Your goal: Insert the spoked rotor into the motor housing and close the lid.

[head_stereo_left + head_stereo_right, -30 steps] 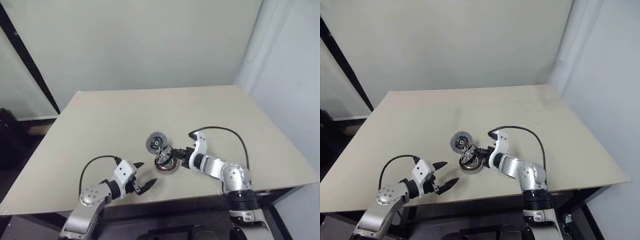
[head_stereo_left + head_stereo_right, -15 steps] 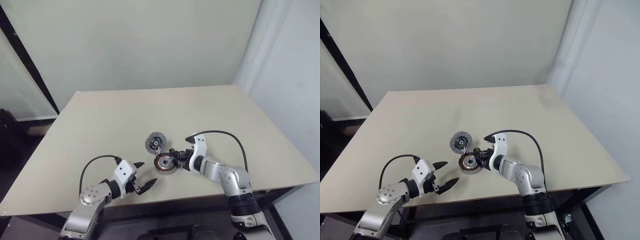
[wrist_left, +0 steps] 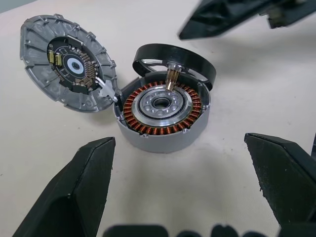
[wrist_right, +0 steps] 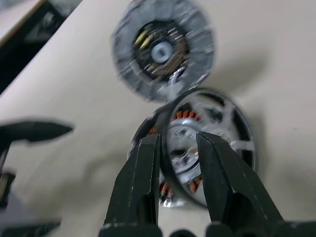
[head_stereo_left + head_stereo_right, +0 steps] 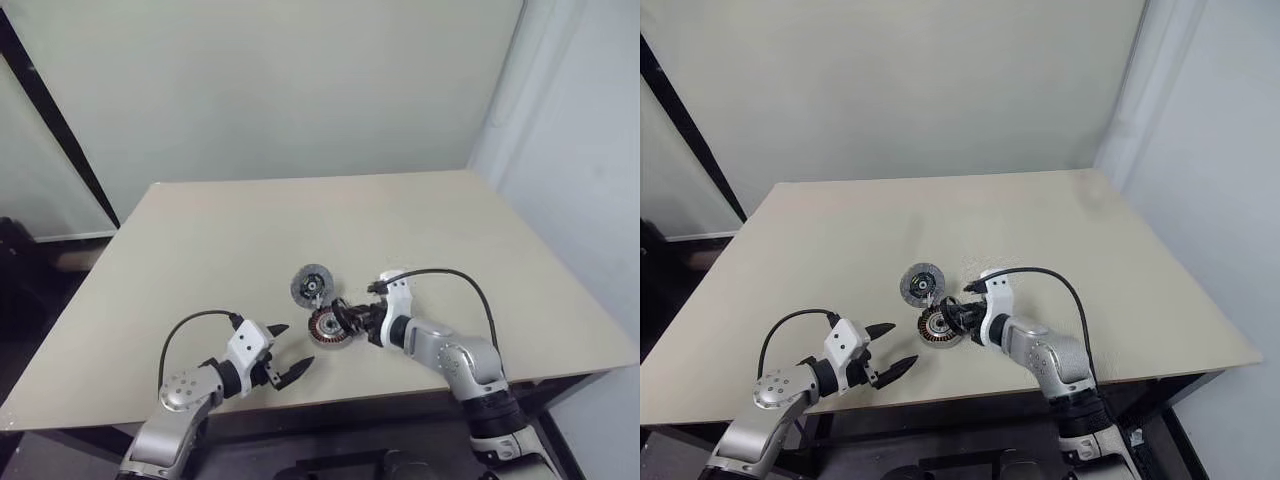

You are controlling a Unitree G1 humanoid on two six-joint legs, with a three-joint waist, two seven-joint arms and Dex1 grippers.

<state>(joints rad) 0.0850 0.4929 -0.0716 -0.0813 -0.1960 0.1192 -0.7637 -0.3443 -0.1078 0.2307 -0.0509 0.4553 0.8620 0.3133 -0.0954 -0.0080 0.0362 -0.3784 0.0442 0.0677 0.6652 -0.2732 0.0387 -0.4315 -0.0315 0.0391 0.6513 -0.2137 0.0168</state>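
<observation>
The motor housing (image 3: 163, 111), a silver cup with copper windings, sits on the table near its front edge. The spoked rotor (image 3: 174, 61) stands tilted over the housing's far rim, its shaft pointing down over the hub. My right gripper (image 4: 177, 140) is slightly open just off the rotor's rim (image 4: 212, 128), reaching in from the right (image 5: 348, 318). The lid (image 3: 69, 61) lies beside the housing with its inner face up, touching the housing's edge. My left gripper (image 5: 285, 372) hovers open in front of the housing, a short way to its left, holding nothing.
The beige table (image 5: 250, 230) stretches wide behind and to both sides of the parts. Its front edge runs just under my two arms. A black cable (image 5: 450, 275) loops above my right wrist.
My right gripper has rolled and drawn slightly back from the rotor, leaving it tilted and uncovering the housing's windings. The left arm, housing and lid have stayed put.
</observation>
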